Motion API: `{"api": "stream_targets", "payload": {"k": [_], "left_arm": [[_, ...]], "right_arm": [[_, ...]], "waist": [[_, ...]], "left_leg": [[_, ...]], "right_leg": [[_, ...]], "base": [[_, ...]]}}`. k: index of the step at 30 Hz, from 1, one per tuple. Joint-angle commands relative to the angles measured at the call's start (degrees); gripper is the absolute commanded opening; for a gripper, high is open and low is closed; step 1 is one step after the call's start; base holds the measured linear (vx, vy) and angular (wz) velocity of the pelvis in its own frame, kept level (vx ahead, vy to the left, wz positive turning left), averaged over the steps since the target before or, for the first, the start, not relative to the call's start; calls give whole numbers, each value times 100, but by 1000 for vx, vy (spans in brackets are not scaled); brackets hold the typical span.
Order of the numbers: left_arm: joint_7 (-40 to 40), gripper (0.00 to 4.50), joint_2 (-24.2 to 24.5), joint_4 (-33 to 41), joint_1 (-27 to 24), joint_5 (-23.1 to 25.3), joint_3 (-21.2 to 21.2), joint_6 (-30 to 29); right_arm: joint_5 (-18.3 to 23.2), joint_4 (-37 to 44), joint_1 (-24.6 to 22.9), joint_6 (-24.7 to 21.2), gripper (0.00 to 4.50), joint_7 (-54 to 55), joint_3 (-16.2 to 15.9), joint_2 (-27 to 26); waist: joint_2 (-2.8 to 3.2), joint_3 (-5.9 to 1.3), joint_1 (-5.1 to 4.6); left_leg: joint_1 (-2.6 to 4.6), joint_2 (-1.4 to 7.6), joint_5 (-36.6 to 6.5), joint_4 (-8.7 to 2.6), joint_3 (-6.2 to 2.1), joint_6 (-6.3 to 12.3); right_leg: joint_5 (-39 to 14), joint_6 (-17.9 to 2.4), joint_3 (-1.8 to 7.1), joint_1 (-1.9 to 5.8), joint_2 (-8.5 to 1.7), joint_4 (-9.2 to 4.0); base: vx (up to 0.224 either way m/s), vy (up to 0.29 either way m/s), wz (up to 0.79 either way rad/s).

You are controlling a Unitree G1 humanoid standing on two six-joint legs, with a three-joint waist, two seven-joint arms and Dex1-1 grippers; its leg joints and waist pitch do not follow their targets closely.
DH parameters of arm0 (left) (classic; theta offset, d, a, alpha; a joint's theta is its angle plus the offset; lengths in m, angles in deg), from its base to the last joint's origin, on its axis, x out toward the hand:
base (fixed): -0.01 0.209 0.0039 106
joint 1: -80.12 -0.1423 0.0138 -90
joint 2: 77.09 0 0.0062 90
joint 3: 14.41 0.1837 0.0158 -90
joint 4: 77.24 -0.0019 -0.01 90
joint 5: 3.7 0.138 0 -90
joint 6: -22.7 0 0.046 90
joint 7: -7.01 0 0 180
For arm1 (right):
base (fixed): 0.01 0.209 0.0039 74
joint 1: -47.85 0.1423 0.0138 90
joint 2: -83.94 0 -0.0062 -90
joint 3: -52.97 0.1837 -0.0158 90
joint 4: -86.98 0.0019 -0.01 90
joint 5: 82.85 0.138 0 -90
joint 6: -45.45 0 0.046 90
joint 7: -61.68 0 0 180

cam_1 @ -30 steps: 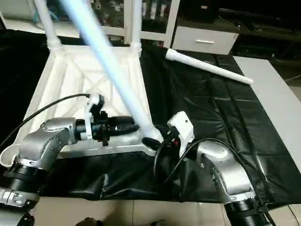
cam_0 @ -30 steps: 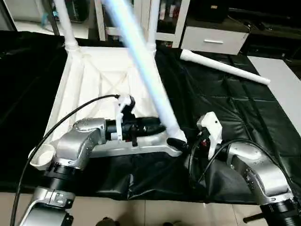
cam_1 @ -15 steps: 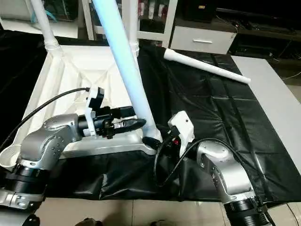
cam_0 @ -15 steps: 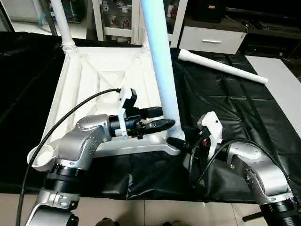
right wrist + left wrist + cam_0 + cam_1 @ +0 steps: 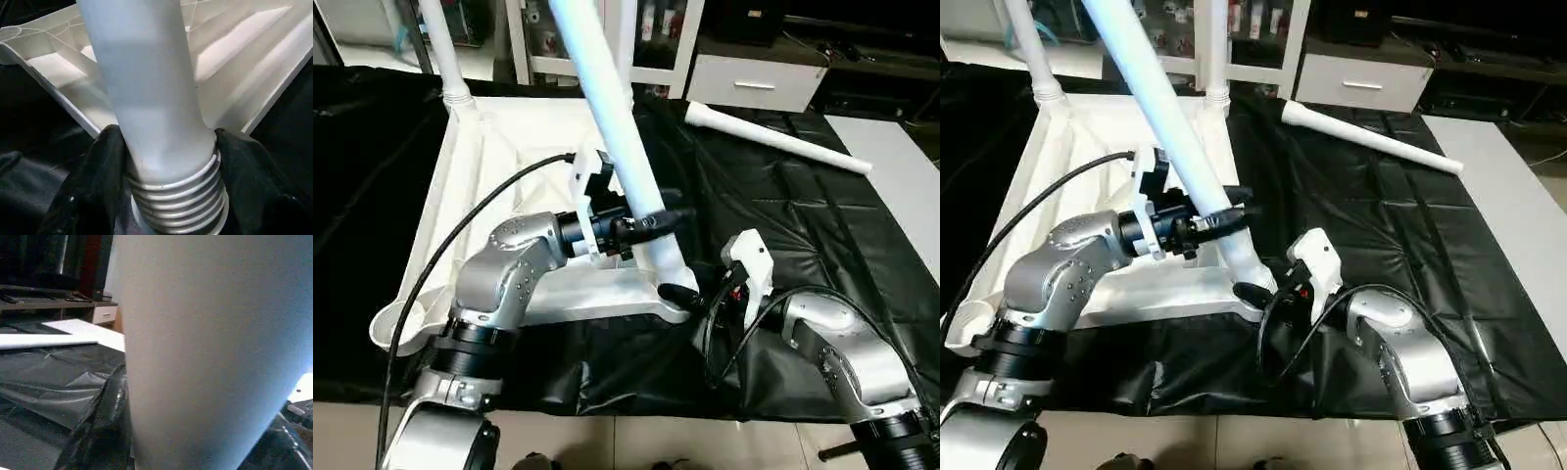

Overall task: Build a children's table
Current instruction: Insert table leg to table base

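1. At the centre of the head views, the upturned white table top (image 5: 524, 147) lies ribbed side up on black sheeting (image 5: 803, 206), with two legs already standing in its far corner sockets near the upper left of the frame.
2. Rising from the near right corner socket (image 5: 674, 294), a third leg (image 5: 617, 117) leans toward the upper left; its ribbed foot (image 5: 178, 193) sits only partly in the socket, judging by the rings visible in the right wrist view.
3. Partway up that leg, the left hand (image 5: 651, 223) is clamped around the tube, one finger on each side.
4. Low at the socket, the right hand (image 5: 683, 294) grips the leg's base, its black fingers (image 5: 98, 166) pressed against either side just above the rings.
5. A fourth leg (image 5: 773, 139) lies loose on the sheeting in the upper right, well apart from the top.
6. The leg looks like a stiff, hollow, light plastic tube with a smooth, likely slippery wall; being long, it will lever hard on the socket if tilted, so a low grip to steady and a higher grip to steer seems sound.
7. The near left corner socket (image 5: 389, 328) is empty.
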Motion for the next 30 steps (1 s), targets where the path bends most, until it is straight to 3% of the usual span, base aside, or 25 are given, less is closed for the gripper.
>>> {"api": "stream_targets", "payload": {"k": [1, 8, 10, 11, 16, 21, 24, 25, 30], "left_arm": [[56, 215, 13, 86, 107, -4, 41, -58], [-67, 188, 71, -78, 383, 332, 319, 95], [-60, 188, 82, -68, 426, 380, 387, 89], [-110, 188, 77, -58, 497, 434, 462, 5], [-97, 188, 83, -116, 574, 530, 590, 4], [-60, 188, 71, -225, 701, 655, 788, -52], [-63, 188, 78, -235, 737, 676, 822, -86], [-54, 188, 89, -236, 757, 700, 858, -106], [-57, 188, 83, -278, 798, 718, 909, -101]], "right_arm": [[-82, 52, 138, 145, 252, 110, -10, 20], [-32, 31, 255, 72, 252, 168, 78, -28], [71, 48, 276, -5, 307, 200, 186, -65], [319, 68, 344, -209, 321, 264, 414, -142], [505, 231, 390, -412, 354, 158, 489, -82], [672, 508, 651, -1019, 396, -204, 334, 247], [603, 563, 678, -1044, 397, -290, 216, 333], [549, 570, 696, -1007, 397, -266, 141, 344], [423, 588, 766, -1039, 397, -115, -20, 349]], "waist": [[55, -377, 33], [44, -378, 31], [45, -381, 36], [47, -382, 35], [57, -401, 69], [60, -374, 84], [54, -381, 93], [5, -404, 87], [27, -411, 91]], "left_leg": [[86, 325, -777, -410, -147, 335], [94, 321, -827, -414, -147, 272], [90, 323, -781, -414, -150, 275], [91, 317, -699, -406, -140, 327], [90, 319, -415, -376, -133, 461], [97, 319, -666, -398, -133, 387], [93, 324, -706, -400, -142, 300], [94, 321, -659, -390, -136, 305], [89, 317, -475, -379, -137, 344]], "right_leg": [[-522, -1486, 246, 264, -327, -368], [-632, -1400, 254, 255, -328, -382], [-570, -1417, 252, 265, -334, -371], [-405, -1468, 256, 264, -326, -355], [61, -1610, 246, 278, -328, -298], [-323, -1555, 247, 281, -325, -345], [-440, -1487, 248, 280, -341, -350], [-407, -1479, 248, 286, -337, -348], [-207, -1537, 243, 283, -337, -317]], "base": [[0, 0, 0], [0, 0, 0], [0, 0, 0], [0, 0, 0], [0, 0, 0], [0, 0, 0], [0, 0, 0], [0, 0, 0], [0, 0, 0]]}}
